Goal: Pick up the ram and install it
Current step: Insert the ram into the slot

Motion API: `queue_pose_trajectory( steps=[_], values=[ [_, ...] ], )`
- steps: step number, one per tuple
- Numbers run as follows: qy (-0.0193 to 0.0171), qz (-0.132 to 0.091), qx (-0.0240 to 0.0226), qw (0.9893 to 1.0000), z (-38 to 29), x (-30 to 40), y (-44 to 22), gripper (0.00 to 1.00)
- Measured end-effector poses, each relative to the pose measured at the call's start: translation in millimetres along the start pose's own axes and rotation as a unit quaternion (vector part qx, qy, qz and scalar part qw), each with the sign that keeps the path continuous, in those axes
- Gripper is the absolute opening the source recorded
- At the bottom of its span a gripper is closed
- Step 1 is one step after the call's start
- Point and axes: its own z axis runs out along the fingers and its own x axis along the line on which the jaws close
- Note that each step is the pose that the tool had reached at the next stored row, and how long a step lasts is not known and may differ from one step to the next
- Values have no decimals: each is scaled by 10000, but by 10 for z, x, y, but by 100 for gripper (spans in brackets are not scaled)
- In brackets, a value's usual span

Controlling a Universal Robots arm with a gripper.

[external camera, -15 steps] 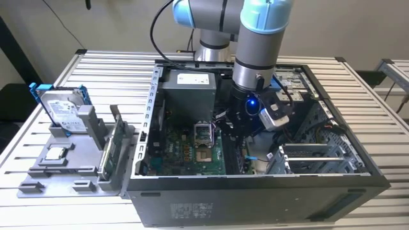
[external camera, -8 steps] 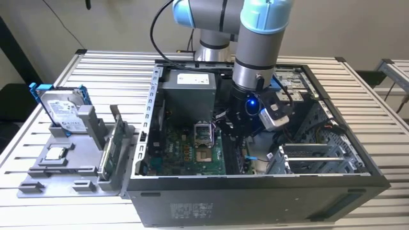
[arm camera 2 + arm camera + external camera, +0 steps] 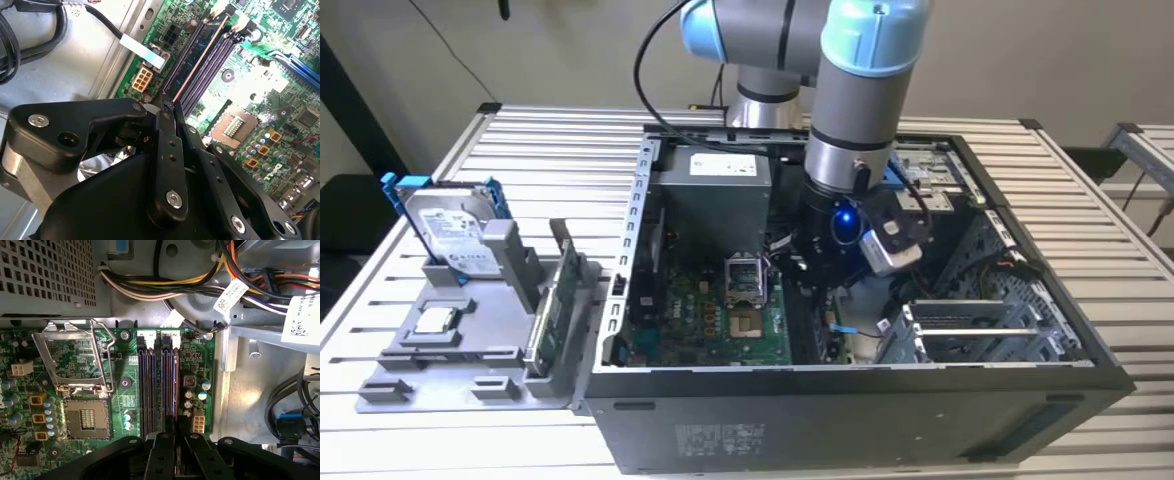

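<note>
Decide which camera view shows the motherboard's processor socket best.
The first wrist view: the processor socket lies face-on and unobstructed, its metal frame swung open beside it. The second wrist view shows the socket at a slant. The exterior view shows it from farther off, down inside the computer case.

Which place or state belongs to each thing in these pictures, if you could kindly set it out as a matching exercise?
Things:
1. ram
2. hard drive
3. CPU socket

Places or states:
A. metal frame swung open
B. edge-on along the memory slots, in the gripper
C. upright in the grey stand, outside the case

Pairs: 1-B, 2-C, 3-A
</note>
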Motion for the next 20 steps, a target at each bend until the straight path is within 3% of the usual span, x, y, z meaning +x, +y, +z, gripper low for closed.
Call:
queue_pose_trajectory(
  steps=[11, 12, 14, 20],
  values=[
    [3, 0, -3, 10000, 8, -1, 2, 16],
    [3, -1, -2, 10000, 8, 0, 2, 22],
    [3, -1, 1, 10000, -4, 0, -1, 22],
    [5, -1, 0, 10000, -270, -1, -43, 22]
  ],
)
